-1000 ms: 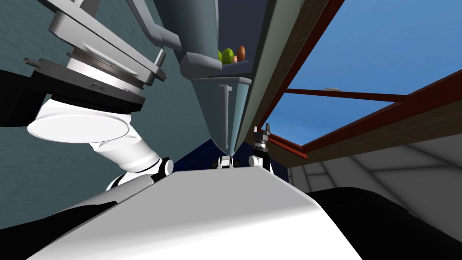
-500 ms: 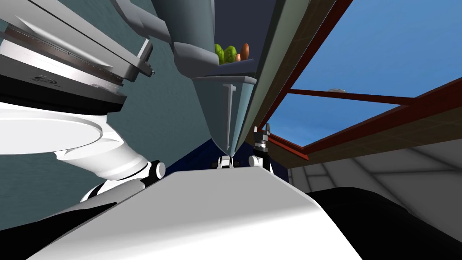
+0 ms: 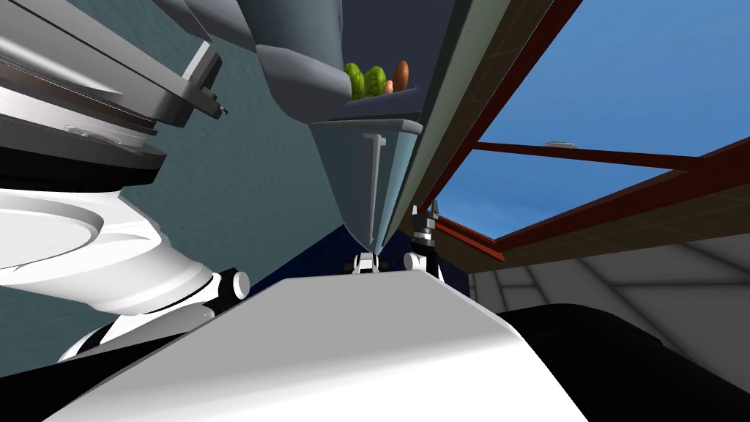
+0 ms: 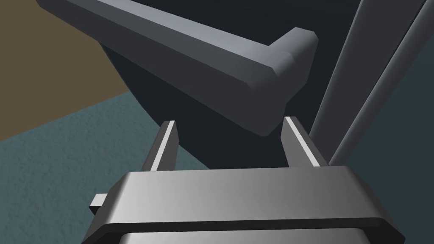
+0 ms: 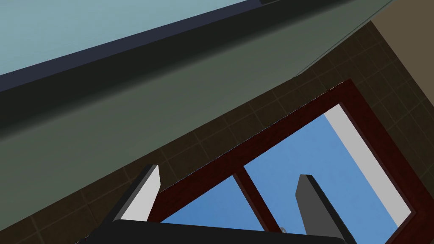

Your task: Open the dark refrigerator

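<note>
The dark grey refrigerator door [image 3: 293, 29] rises ahead, and it stands ajar. In the gap a shelf holds green and orange produce [image 3: 370, 79]. Below it is a second door front with a pale handle [image 3: 375, 168]. In the left wrist view a thick grey bar handle [image 4: 203, 55] crosses the dark door face [image 4: 254, 25]. My left gripper [image 4: 229, 127] is open, and the handle's angled end lies just beyond its fingertips [image 4: 167, 129], between them and not clamped. My left arm [image 3: 110, 242] reaches up at the left. My right gripper [image 3: 426, 218] is open and holds nothing.
A teal wall [image 3: 249, 190] runs left of the refrigerator. To the right, a red-brown framed window [image 3: 513, 80] shows blue. The refrigerator's grey-green side [image 5: 127, 127] passes close to my right gripper [image 5: 229, 183].
My left arm has swung left and closer to the head camera. The door part and the produce shelf sit slightly higher in the view, which has itself shifted a little. The right gripper is unmoved.
</note>
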{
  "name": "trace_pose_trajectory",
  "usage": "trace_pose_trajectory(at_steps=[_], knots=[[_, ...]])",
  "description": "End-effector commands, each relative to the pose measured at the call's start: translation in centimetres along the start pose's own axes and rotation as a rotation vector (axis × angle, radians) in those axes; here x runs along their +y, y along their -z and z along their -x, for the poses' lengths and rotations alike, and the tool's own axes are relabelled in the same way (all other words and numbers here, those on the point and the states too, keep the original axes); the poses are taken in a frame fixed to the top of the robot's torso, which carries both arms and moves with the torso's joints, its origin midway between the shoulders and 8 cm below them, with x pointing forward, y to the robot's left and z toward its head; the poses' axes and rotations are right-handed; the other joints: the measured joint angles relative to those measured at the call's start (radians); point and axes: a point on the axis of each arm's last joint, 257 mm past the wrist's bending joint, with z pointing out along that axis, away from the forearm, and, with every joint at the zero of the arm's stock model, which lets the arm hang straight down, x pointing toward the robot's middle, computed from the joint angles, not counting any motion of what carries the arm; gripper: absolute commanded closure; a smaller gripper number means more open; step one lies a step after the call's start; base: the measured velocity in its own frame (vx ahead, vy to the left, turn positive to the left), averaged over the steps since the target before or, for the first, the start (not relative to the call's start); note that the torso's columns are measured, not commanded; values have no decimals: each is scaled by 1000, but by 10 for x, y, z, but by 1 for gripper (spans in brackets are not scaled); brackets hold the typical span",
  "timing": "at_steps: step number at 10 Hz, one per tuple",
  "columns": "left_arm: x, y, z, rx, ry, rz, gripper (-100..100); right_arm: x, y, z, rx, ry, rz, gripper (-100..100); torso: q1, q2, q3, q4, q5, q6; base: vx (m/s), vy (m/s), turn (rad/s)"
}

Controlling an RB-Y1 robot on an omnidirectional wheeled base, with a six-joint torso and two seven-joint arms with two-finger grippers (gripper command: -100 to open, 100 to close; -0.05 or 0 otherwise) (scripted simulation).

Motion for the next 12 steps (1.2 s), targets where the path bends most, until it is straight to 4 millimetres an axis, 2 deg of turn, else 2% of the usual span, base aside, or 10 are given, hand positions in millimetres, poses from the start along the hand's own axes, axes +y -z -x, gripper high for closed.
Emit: trace_pose_trajectory(at_steps=[1, 3, 6, 7, 9, 12], knots=[[-10, 6, -16, 33, -1, 5, 100, 0, 0, 0, 0, 0, 0, 0, -3, 1, 1, 1, -2, 0, 27, 39, -6], [-21, 8, -24, 54, -3, 8, 100, 0, 0, 0, 0, 0, 0, 0, 0, 6, 6, 3, 0, -1, 36, 39, 3], [-20, 8, -32, 85, 62, 17, 100, 0, 0, 0, 0, 0, 0, 0, -4, 9, 8, 4, -2, -1, 6, 1, 0], [-16, 13, -47, 99, 22, 52, 100, 0, 0, 0, 0, 0, 0, 0, -4, 11, 9, 5, -2, -2, 42, 40, -3], [-25, 14, -55, 116, 13, 58, 100, 0, 0, 0, 0, 0, 0, 0, -1, 15, 13, 6, 0, -3, 36, 35, 3], [-24, 15, -63, 147, 88, 70, 100, 0, 0, 0, 0, 0, 0, 0, -5, 19, 16, 8, -1, -3, 0, 0, 0]])
